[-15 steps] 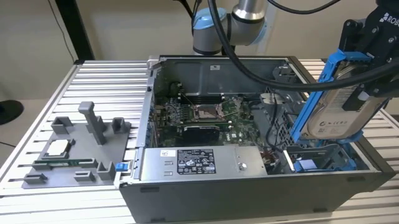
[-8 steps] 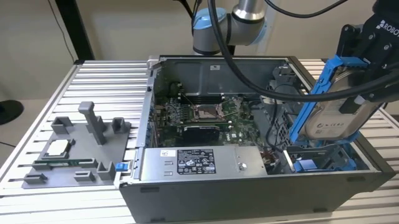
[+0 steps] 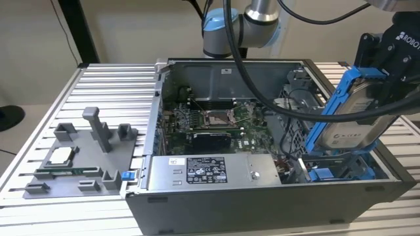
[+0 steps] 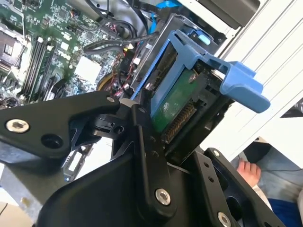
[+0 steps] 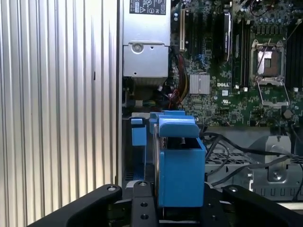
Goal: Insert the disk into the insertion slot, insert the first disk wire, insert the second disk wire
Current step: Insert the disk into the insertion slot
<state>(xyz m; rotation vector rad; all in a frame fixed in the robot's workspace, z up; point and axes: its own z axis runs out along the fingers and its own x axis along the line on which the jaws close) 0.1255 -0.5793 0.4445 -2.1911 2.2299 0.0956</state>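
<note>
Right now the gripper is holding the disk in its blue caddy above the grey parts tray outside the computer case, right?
No. The gripper holds the disk in its blue caddy above the open computer case, by the insertion slot, not above the grey parts tray, which lies outside the case. The exterior view shows this.

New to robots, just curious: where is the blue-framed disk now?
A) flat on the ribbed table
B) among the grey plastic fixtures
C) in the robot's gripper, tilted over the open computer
C: the gripper clamps the disk, tilted over the computer case.
</note>
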